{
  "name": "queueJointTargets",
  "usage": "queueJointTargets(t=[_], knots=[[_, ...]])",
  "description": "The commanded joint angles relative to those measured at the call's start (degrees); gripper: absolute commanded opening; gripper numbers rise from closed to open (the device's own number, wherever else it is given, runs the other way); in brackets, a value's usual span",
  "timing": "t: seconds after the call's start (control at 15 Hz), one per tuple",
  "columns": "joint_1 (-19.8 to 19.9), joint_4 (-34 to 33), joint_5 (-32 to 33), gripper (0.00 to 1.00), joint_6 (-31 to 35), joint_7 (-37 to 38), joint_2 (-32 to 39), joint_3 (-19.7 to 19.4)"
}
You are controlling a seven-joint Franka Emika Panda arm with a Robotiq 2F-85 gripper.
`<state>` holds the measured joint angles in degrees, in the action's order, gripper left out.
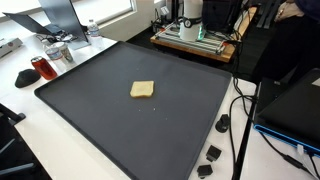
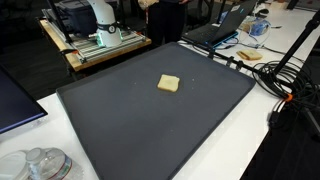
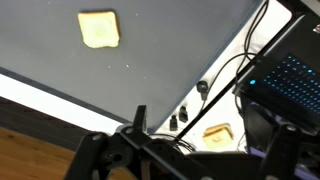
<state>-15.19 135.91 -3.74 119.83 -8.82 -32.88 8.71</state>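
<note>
One bread slice (image 1: pixel 142 90) is lying near the mat's (image 1: pixel 90 105) centre; tool (image 3: pixel 190 152) is hanging well clear of the mat, jaws spread fully, gripping nothing.

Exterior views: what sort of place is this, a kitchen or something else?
Most likely a lab or office: a laptop, loose cables and a robot base on a wooden stand surround a white table with a black mat.

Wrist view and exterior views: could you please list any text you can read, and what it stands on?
No text is readable anywhere.
Laptop keyboard: blue-lit keys, too blurred to read.
Tan slice and black mat: no markings visible.
</note>
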Motion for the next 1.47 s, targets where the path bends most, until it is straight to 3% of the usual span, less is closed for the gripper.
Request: queueJointTargets(t=[0.0,0.07,0.93,1.4], knots=[[-5.3,-2.5,-4.2,1.00,3.3,-6.1,3.1,0.5],[-3.0,-1.0,-2.0,1.00,1.8,-2.6,1.1,0.9],[-3.1,-1.3,-2.2,1.00,1.9,-2.3,1.6,1.0],[-2.7,-1.1,1.0,1.00,2.0,-3.8,1.3,1.2]])
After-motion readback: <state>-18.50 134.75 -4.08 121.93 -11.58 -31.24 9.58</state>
